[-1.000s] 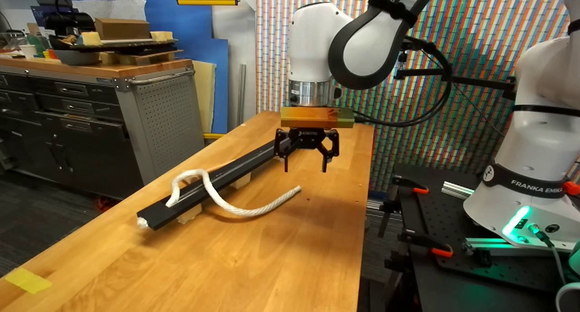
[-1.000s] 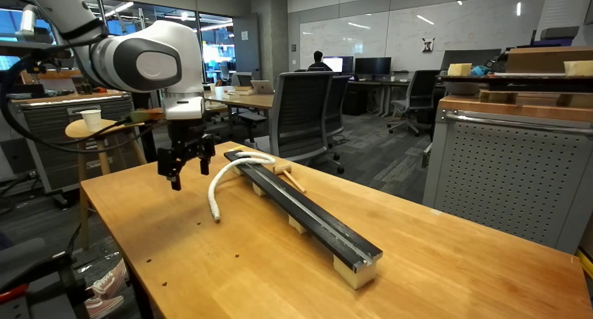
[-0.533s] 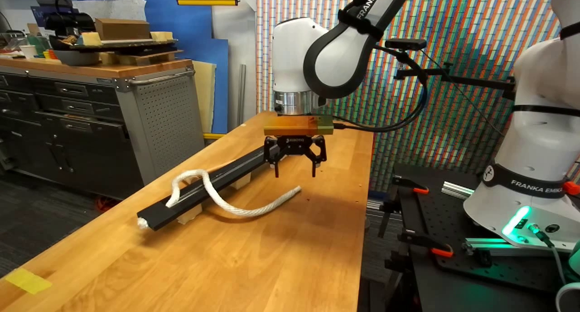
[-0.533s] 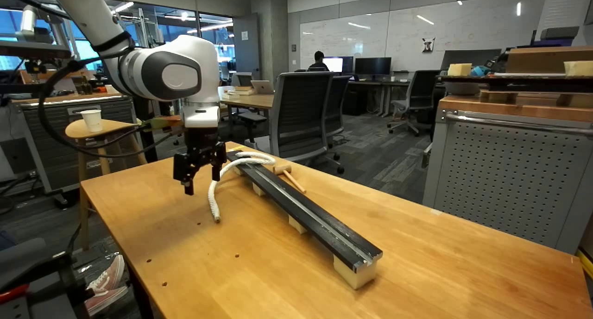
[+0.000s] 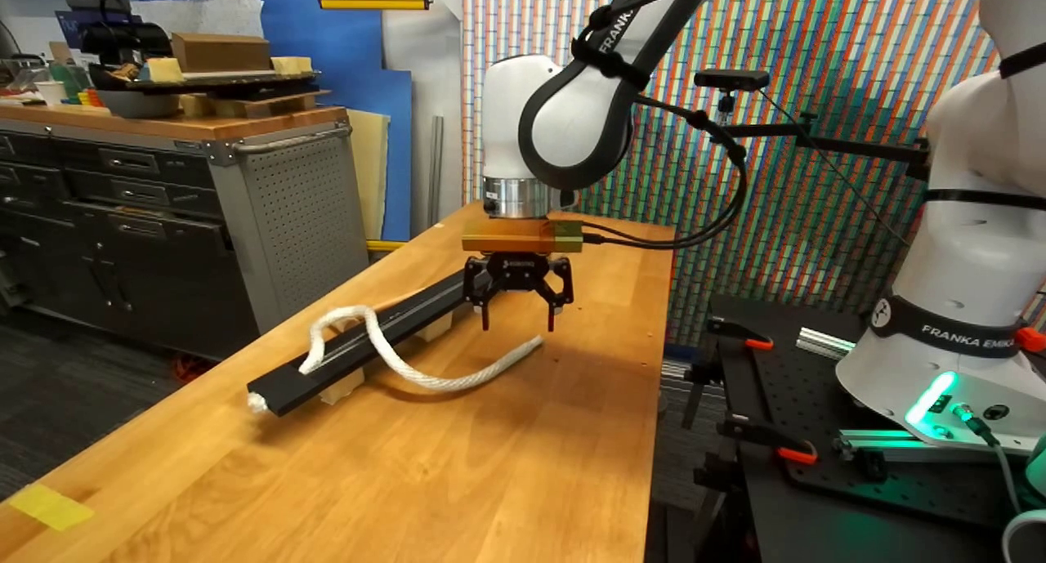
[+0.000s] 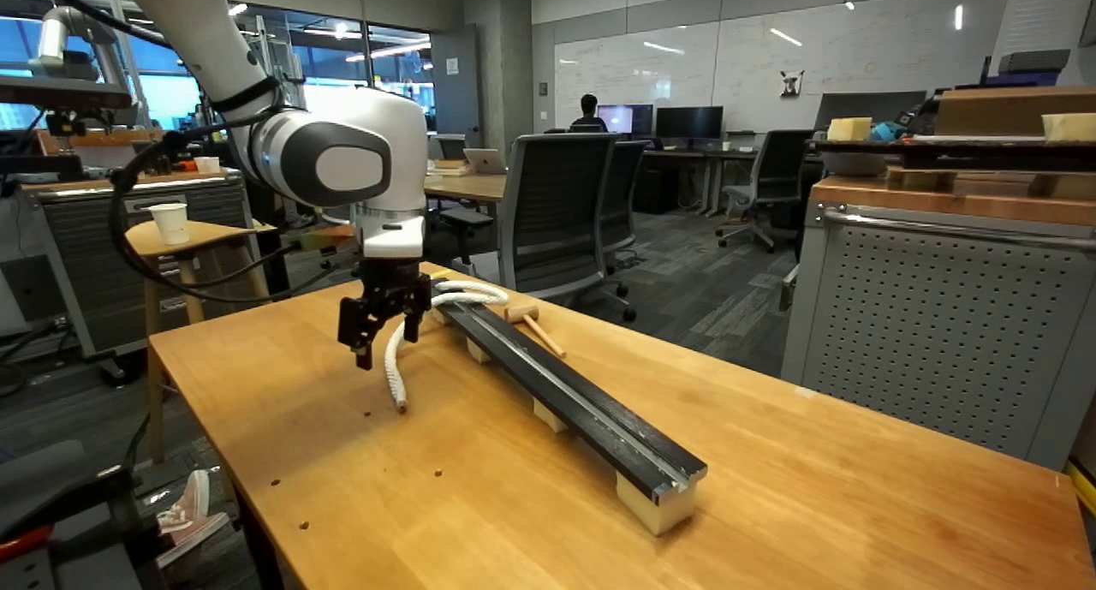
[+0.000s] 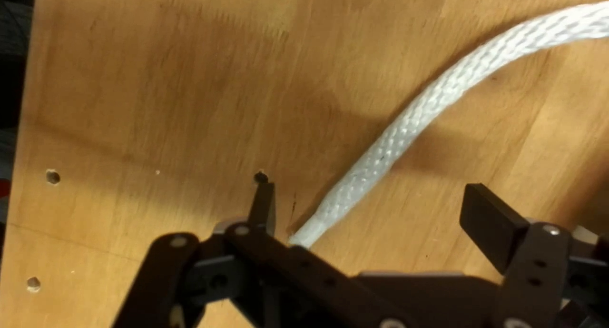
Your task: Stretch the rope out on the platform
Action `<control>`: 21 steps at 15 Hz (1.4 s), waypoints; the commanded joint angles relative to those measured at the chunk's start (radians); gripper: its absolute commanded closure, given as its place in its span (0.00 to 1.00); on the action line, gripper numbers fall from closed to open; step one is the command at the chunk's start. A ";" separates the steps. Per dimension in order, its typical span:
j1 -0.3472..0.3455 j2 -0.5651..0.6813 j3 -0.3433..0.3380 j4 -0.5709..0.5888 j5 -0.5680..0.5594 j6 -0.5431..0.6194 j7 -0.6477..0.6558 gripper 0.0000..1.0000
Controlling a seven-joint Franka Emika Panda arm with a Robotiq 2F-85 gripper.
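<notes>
- White rope (image 5: pixel 441 382) is still bunched up. It loops off the black bar (image 6: pixel 565 389) at the end away from the striped wall (image 5: pixel 858 56). Its loose end (image 7: pixel 311 230) rests on the desk (image 5: pixel 490 465), between the bar and the robot-side long edge.
- What's new: the jaws have come lower and further out from that robot-side edge, closing in on the loose end. Rope and bar haven't budged.
- Jaws are spread wide with nothing in them. From the wrist you see the loose end in the gap, closer to one side; looks like they're above it, not touching.
- So imo it's lining up a grab and no stretching has happened. I'd go down, pinch, lift, then pull along the bar toward the short edge by the striped wall.
- Other stuff: wooden mallet (image 6: pixel 538 328) beside the bar on its outer side, yellow tape (image 5: pixel 51 506) by the outer long edge.
- In the way: blocks (image 6: pixel 655 504) prop the bar up, so lift, don't drag. Slack could flop over and snag the mallet.
</notes>
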 commanded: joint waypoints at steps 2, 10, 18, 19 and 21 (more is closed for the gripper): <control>-0.018 0.053 0.001 0.039 0.133 0.039 -0.081 0.00; -0.049 0.079 -0.012 0.039 0.258 0.076 -0.119 0.00; -0.035 0.117 -0.022 0.030 0.256 0.082 -0.107 0.00; -0.035 0.120 -0.022 0.030 0.256 0.083 -0.107 0.04; -0.037 0.124 -0.020 0.029 0.258 0.084 -0.109 0.29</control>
